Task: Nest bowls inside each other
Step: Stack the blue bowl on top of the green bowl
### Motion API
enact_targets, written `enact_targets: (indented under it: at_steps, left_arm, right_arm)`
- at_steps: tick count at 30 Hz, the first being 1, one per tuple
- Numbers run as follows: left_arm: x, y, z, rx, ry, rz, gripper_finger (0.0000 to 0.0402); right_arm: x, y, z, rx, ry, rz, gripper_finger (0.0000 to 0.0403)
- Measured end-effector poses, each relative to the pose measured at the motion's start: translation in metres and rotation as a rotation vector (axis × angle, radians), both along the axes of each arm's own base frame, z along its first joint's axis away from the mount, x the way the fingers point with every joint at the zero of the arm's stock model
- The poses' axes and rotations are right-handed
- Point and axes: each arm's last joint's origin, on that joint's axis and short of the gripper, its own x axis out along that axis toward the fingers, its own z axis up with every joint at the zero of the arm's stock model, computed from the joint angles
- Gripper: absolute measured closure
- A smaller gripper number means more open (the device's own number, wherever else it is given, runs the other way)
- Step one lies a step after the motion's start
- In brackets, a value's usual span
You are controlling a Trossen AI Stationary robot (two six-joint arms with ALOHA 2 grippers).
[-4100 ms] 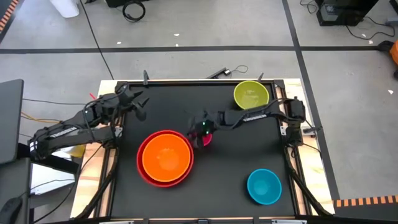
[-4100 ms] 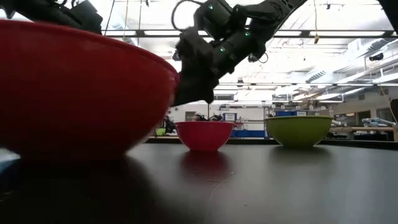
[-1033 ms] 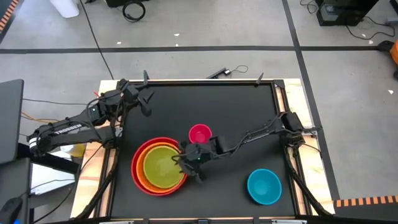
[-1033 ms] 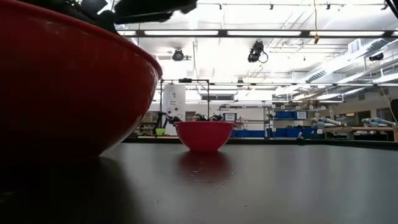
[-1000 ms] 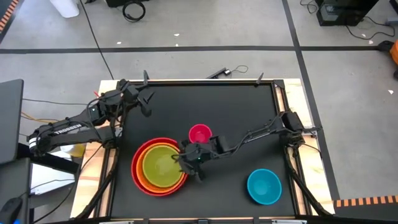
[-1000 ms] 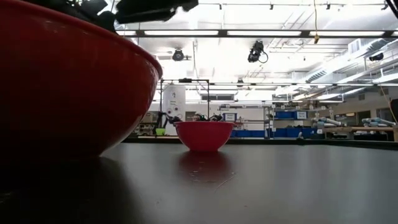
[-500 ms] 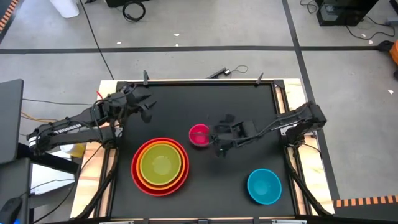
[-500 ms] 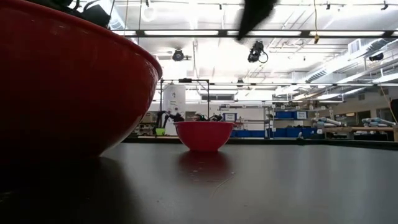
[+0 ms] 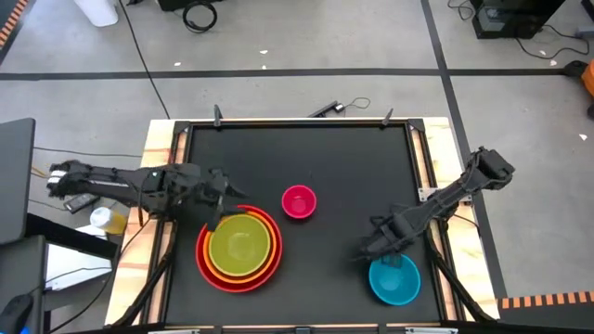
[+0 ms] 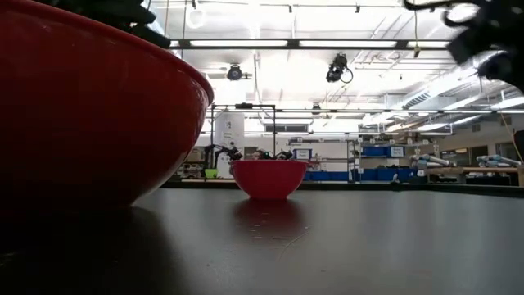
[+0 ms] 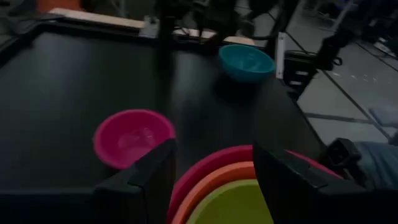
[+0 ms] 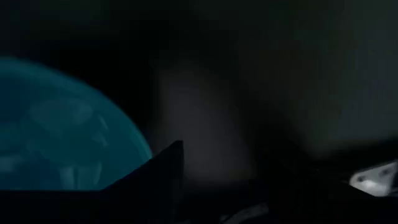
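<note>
The red bowl [image 9: 206, 265] stands near the table's front left, with the orange bowl [image 9: 275, 232] and the yellow-green bowl [image 9: 240, 245] nested inside it. The pink bowl [image 9: 298, 201] stands alone to the right of the stack, and the blue bowl [image 9: 394, 279] stands at the near right. My left gripper [image 9: 219, 199] hangs open over the stack's far-left rim; in the left wrist view its fingers [image 11: 149, 174] stand on either side of the red rim [image 11: 214, 163]. My right gripper [image 9: 374, 249] points down, open, just beyond the blue bowl's far-left rim [image 12: 134, 134].
The black tabletop [image 9: 306, 153] has a raised wooden frame [image 9: 156, 148] around it. In the low view the red bowl [image 10: 90, 123] fills the left side, and the pink bowl [image 10: 268, 178] stands farther back.
My right gripper has left the stack's right rim, swept toward the table's right and near edges, and turned to point down beside the blue bowl. My left gripper has swung from the far left corner toward the near edge, to the stack's far-left rim. The bowls have kept still.
</note>
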Motion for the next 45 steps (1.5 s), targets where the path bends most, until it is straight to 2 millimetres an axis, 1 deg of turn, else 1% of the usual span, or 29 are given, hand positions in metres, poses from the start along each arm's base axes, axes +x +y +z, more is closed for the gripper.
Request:
enact_targets:
  at_steps: [3, 5, 9, 14, 19, 25, 28, 32, 36, 38, 39, 41, 43, 44, 45]
  left_arm:
    - [0.012, -0.009, 0.0, 0.025, -0.038, -0.013, 0.0186]
    - [0.018, -0.012, -0.002, 0.038, -0.053, -0.026, 0.0186]
    - [0.027, -0.015, -0.006, 0.038, -0.049, -0.035, 0.0186]
    - [0.031, -0.014, -0.01, 0.044, -0.027, -0.024, 0.0186]
    - [0.032, -0.012, -0.01, 0.045, -0.029, -0.016, 0.0186]
    - [0.031, -0.012, -0.011, 0.055, -0.02, -0.02, 0.0186]
    - [0.031, -0.012, -0.011, 0.072, -0.015, -0.02, 0.0186]
    - [0.031, -0.012, -0.012, 0.068, -0.011, -0.021, 0.0186]
    - [0.03, -0.012, -0.014, 0.06, 0.02, -0.018, 0.0186]
    - [0.03, -0.012, -0.015, 0.061, 0.029, -0.017, 0.0186]
    - [0.03, -0.012, -0.015, 0.062, 0.029, -0.016, 0.0186]
    - [0.03, -0.012, -0.015, 0.064, 0.029, -0.01, 0.0186]
    - [0.03, -0.011, -0.015, 0.078, 0.028, 0.006, 0.0186]
    - [0.03, -0.011, -0.015, 0.089, 0.028, 0.008, 0.0186]
    - [0.03, -0.011, -0.015, 0.099, 0.027, 0.011, 0.0186]
  right_arm:
    - [-0.015, 0.002, -0.01, 0.022, -0.031, -0.018, 0.02]
    - [-0.021, 0.003, -0.014, 0.048, -0.072, -0.019, 0.0203]
    - [-0.029, 0.004, -0.014, 0.126, -0.128, -0.041, 0.0208]
    - [-0.035, 0.006, -0.012, 0.156, -0.142, -0.064, 0.0219]
    - [-0.04, 0.005, -0.012, 0.148, -0.099, -0.094, 0.0235]
    - [-0.039, 0.011, -0.005, 0.244, -0.157, -0.158, 0.0245]
    - [-0.042, 0.015, -0.005, 0.236, -0.17, -0.161, 0.0245]
    - [-0.046, 0.02, -0.018, 0.204, -0.156, -0.161, 0.0245]
    - [-0.045, 0.026, -0.032, 0.144, -0.195, -0.17, 0.0252]
    - [-0.042, 0.03, -0.037, 0.136, -0.21, -0.152, 0.0267]
    - [-0.039, 0.032, -0.039, 0.147, -0.225, -0.131, 0.0281]
    - [-0.031, 0.035, -0.04, 0.19, -0.274, -0.083, 0.0323]
    - [-0.019, 0.036, -0.037, 0.253, -0.352, -0.051, 0.0374]
    - [-0.012, 0.036, -0.033, 0.274, -0.405, -0.038, 0.0383]
    - [-0.006, 0.036, -0.029, 0.267, -0.466, -0.025, 0.0382]
